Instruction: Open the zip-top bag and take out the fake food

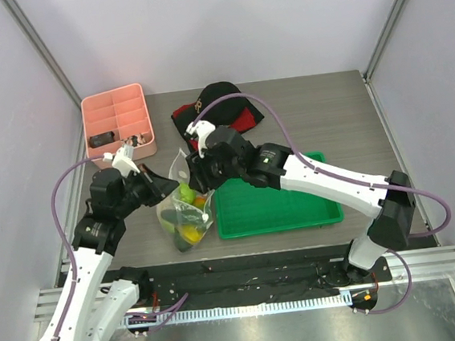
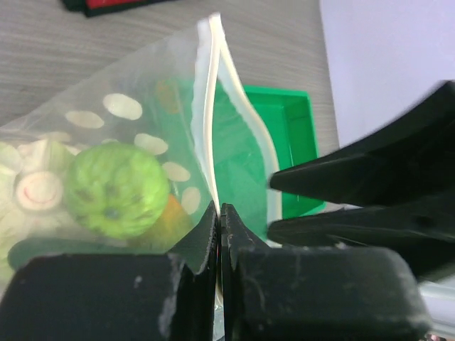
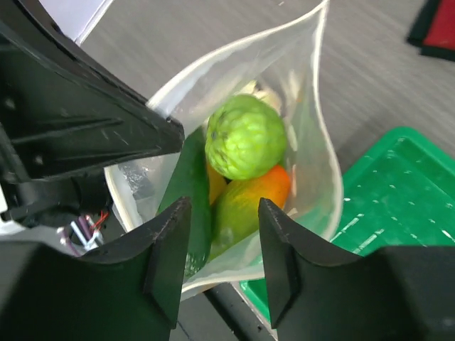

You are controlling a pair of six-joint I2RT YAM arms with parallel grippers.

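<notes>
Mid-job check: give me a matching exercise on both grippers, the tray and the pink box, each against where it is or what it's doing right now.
Things:
1. left gripper
2. right gripper
3. green tray
4. pink box

Places or states:
A. far left corner of the table
B. jaws apart above the open mouth of the zip-top bag
C. shut, pinching the bag's rim
D. beside the bag, on its right in the top view

Pairs: 1-C, 2-B, 3-D, 4-A

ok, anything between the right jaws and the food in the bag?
Nothing visible. The bag gapes open under the open right jaws, with the bumpy green fruit uncovered on top. The left jaws pinch one rim, at the side of the opening.
</notes>
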